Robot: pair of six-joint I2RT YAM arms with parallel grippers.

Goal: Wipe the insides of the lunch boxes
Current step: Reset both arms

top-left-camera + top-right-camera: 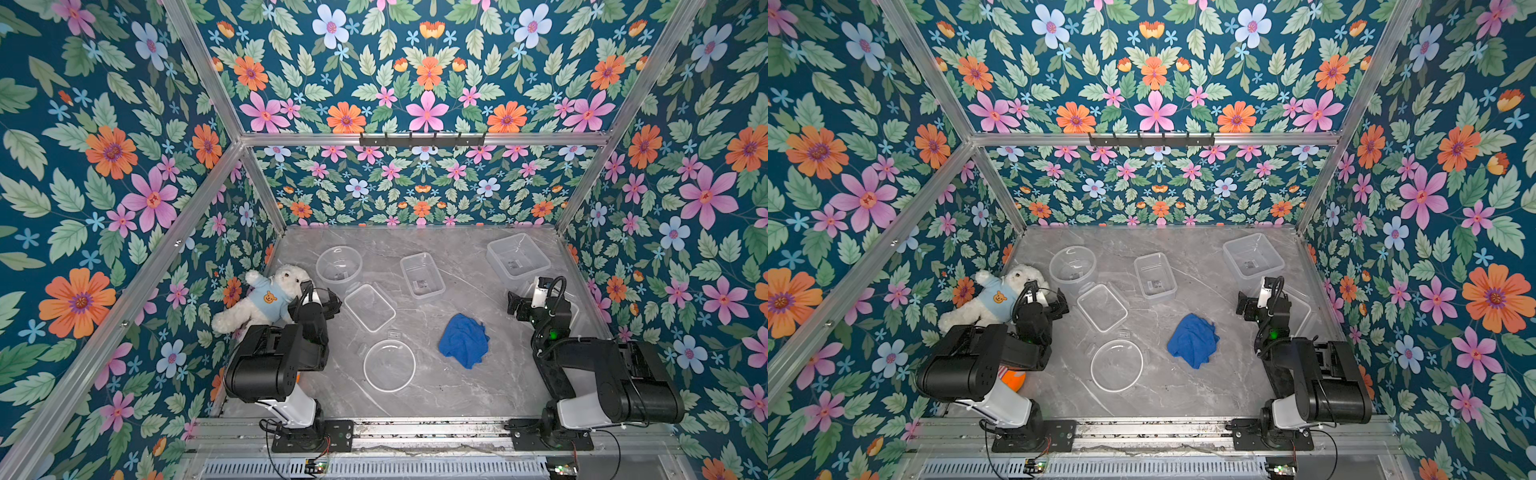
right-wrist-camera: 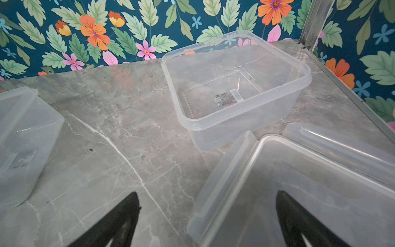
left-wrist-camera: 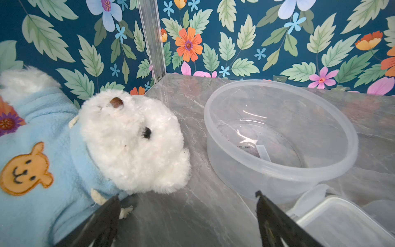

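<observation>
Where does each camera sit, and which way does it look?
Top views: overhead, looking down on the table; both arms show.
Left wrist: on its arm, faces round tub and teddy bear; open left gripper shows.
Right wrist: likewise, faces square tub; open right gripper shows.
Shared: round tub, in both top views and left wrist.

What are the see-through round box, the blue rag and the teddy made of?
Round box: looks like thin cloudy plastic, smooth; the table shows through it.
Blue rag: soft cloth, maybe microfibre; it lies crumpled.
Teddy: fluffy white plush with a fleecy blue jumper.
</observation>
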